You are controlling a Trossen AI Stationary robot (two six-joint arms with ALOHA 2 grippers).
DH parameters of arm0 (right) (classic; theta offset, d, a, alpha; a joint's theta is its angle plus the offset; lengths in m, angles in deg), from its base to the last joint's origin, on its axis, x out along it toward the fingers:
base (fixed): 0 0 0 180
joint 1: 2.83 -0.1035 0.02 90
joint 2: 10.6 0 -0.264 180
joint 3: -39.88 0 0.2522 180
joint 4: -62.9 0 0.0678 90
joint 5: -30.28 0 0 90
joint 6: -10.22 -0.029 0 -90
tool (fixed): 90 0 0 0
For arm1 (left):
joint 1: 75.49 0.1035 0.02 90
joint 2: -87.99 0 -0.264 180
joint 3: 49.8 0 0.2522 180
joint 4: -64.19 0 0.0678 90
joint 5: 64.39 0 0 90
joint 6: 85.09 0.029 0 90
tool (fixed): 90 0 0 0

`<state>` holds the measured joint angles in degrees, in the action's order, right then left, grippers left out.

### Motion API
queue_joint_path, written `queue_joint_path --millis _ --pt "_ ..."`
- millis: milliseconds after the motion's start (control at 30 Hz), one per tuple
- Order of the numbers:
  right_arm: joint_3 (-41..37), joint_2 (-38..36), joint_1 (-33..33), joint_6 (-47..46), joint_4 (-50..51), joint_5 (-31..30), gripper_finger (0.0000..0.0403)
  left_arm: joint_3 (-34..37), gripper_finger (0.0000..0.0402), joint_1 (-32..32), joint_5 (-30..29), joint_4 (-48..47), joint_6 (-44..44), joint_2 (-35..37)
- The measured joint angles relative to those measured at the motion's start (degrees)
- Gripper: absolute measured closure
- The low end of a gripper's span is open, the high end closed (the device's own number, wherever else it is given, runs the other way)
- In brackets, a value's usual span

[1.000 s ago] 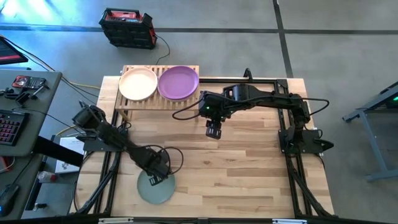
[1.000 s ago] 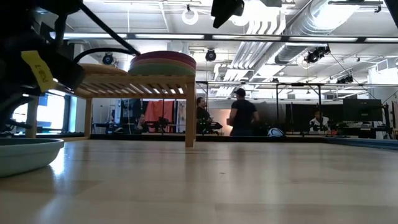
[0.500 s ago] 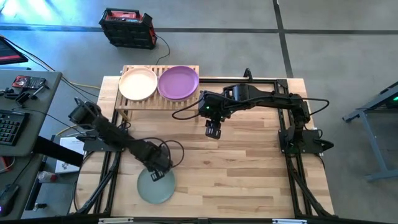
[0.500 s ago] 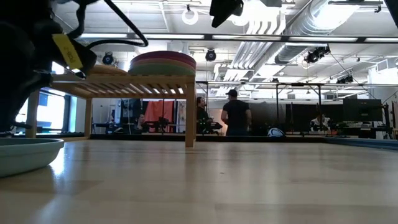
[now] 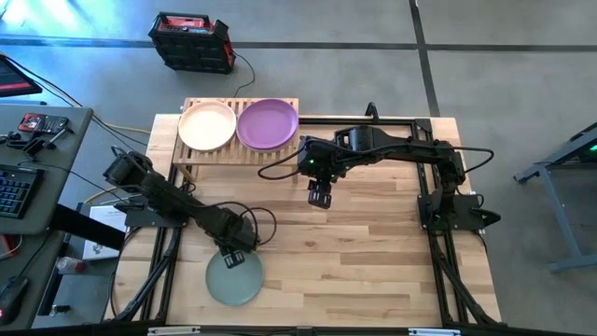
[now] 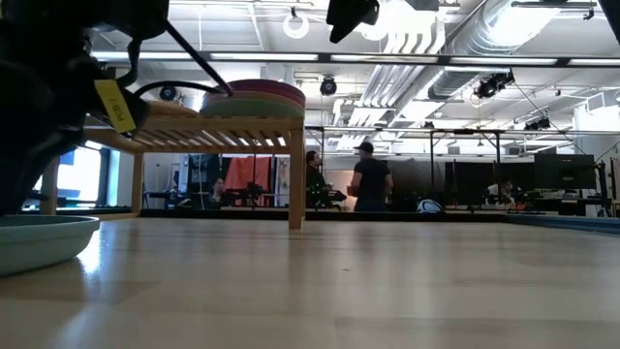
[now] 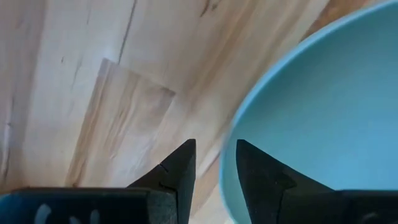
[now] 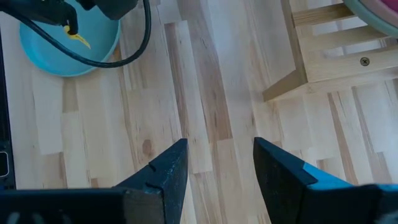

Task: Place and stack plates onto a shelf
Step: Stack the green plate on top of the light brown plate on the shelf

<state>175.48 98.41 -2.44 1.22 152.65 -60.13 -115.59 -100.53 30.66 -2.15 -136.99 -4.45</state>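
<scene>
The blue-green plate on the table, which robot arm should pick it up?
Probably the left. Its end effector hangs right at the teal plate, fingers open astride its rim. The right end effector waits empty, mid-table near the shelf.

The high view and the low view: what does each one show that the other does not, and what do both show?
Only the high view shows the left claw over the teal plate's rim, the right claw hovering over bare table, and the beige plate beside the purple plate. Only the low view shows people in the room behind. Both show the shelf and the teal plate.
</scene>
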Motion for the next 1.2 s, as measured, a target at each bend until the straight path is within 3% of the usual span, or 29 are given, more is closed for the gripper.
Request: queue_joint_path --millis 467,800,1200 --pt "0.0 0.0 0.0 0.0 0.0 0.0 0.0245 4.4 0.0299 0.0 3.0 6.8 -0.2 0.0" --pt "0.0 0.0 0.0 0.0 0.0 0.0 0.0245 4.3 0.0393 0.0 3.0 6.0 -0.5 0.0" --pt "0.0 0.0 0.0 -1.3 -0.1 -1.6 0.0245 1.7 0.0399 0.8 2.7 -1.2 -1.9 6.8"
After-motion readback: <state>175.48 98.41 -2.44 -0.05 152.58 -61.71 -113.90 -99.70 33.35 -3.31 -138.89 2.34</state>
